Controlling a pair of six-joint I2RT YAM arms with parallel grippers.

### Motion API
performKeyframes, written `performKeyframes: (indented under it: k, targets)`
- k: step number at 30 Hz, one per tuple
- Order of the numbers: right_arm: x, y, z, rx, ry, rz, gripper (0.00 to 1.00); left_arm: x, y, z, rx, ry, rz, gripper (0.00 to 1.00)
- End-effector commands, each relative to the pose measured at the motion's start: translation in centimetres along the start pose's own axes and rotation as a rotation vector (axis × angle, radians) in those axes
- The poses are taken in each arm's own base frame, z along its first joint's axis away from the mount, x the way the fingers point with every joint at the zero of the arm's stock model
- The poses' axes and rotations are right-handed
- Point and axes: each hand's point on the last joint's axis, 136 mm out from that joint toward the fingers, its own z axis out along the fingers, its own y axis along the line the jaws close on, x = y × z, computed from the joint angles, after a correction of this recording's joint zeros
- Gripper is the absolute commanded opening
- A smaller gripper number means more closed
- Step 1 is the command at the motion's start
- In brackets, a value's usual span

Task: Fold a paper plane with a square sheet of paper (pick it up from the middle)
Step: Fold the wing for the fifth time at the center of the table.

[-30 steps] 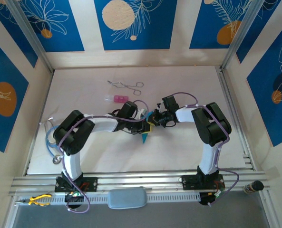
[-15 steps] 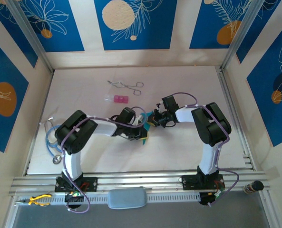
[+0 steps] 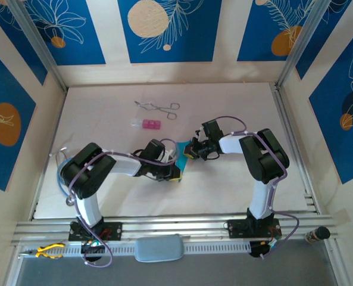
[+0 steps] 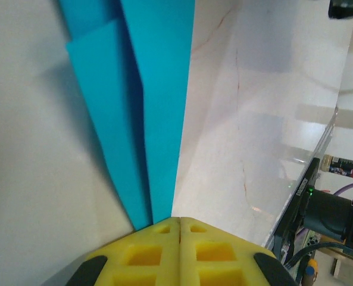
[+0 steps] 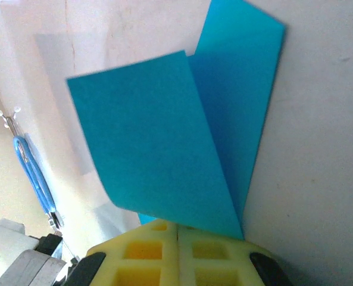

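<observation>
The cyan-blue paper (image 3: 181, 149) lies folded into a narrow wedge on the table between the two arms. My left gripper (image 3: 174, 173) is shut and rests on the wedge's near, pointed end. In the left wrist view the folded layers of the paper (image 4: 158, 89) run away from the closed yellow fingertips of that gripper (image 4: 179, 219). My right gripper (image 3: 190, 154) is shut at the wedge's far right side. In the right wrist view a raised flap of the paper (image 5: 152, 137) curls over the tips of the right gripper (image 5: 177, 225), with a flatter layer behind it.
Metal forceps (image 3: 158, 108) and a small pink block (image 3: 147, 124) lie farther back on the table. Blue tubing (image 3: 63, 176) lies at the left edge, and also shows in the right wrist view (image 5: 30, 173). Yellow-handled pliers (image 3: 48, 250) sit on the front rail.
My left gripper has slid along the paper toward the near side and now covers its pointed tip. More of the paper's wide end shows. The right arm has stayed put.
</observation>
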Motion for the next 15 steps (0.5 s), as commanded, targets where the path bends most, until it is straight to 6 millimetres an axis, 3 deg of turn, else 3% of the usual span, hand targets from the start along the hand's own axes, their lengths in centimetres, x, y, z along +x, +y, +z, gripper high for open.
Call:
performKeyframes:
  k: [1, 7, 12, 15]
  targets:
    - [1.0, -3.3, 0.6, 0.12, 0.023, 0.052, 0.05, 3.0, 0.5, -0.4, -0.018, 0.093, -0.011, 0.06]
    - [1.1, -3.2, 0.6, 0.118, 0.025, 0.049, 0.05, 3.0, -0.8, -1.4, -0.005, 0.077, 0.051, 0.04]
    - [1.2, -3.1, 0.7, 0.121, 0.026, 0.049, 0.05, 0.1, -3.9, -3.2, 0.004, -0.031, 0.149, 0.03]
    - [1.2, -3.1, 0.7, 0.121, 0.026, 0.049, 0.05, -2.2, -4.5, -3.4, -0.003, -0.081, 0.151, 0.04]
